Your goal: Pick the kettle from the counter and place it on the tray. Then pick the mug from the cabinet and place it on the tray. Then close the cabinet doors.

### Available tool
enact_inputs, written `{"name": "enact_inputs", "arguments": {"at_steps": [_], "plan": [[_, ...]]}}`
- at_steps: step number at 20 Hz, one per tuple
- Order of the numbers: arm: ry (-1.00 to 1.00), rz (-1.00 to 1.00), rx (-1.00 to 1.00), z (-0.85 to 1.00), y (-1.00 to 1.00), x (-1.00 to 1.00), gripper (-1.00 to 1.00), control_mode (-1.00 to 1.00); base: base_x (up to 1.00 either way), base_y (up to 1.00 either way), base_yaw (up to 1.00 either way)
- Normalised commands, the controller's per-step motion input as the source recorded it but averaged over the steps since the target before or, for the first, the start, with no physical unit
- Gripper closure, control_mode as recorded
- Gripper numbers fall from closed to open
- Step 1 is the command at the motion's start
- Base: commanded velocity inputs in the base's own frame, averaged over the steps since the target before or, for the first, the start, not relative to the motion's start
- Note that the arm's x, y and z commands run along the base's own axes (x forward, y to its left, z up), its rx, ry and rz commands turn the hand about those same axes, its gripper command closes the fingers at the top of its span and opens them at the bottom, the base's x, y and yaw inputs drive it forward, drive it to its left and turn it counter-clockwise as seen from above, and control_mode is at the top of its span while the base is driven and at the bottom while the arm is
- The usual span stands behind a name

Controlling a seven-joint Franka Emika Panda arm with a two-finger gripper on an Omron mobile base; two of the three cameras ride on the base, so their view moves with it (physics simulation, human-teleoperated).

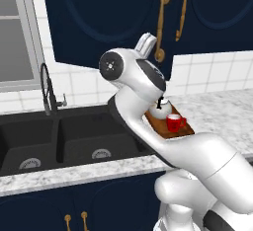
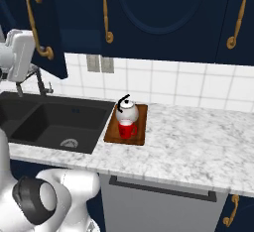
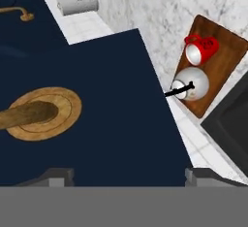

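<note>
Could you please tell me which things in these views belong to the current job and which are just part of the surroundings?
Belongs to the job:
kettle, on the tray
mug, on the tray
tray
counter
cabinet door, close before the hand camera
gripper

Just there:
black sink
faucet
wall outlets
lower cabinets

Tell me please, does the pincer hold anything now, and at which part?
Nothing is held. The pincer is open against the navy cabinet door, beside its brass handle. The kettle and the mug stand on the tray.
</note>
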Motion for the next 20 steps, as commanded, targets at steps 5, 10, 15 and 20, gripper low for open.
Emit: {"name": "enact_inputs", "arguments": {"at_steps": [5,10,15,20], "plan": [[0.0,0.11,0.2,0.11,-0.28,0.58,-1.0,-1.0,0.0,0.0,0.0],[-0.05,0.15,0.16,0.03,-0.3,0.56,-1.0,-1.0,0.0,0.0,0.0],[-0.07,0.14,0.09,0.0,-0.29,0.6,-1.0,-1.0,0.0,0.0,0.0],[0.0,0.09,0.09,0.0,-0.22,0.75,-1.0,-1.0,0.0,0.0,0.0]]}}
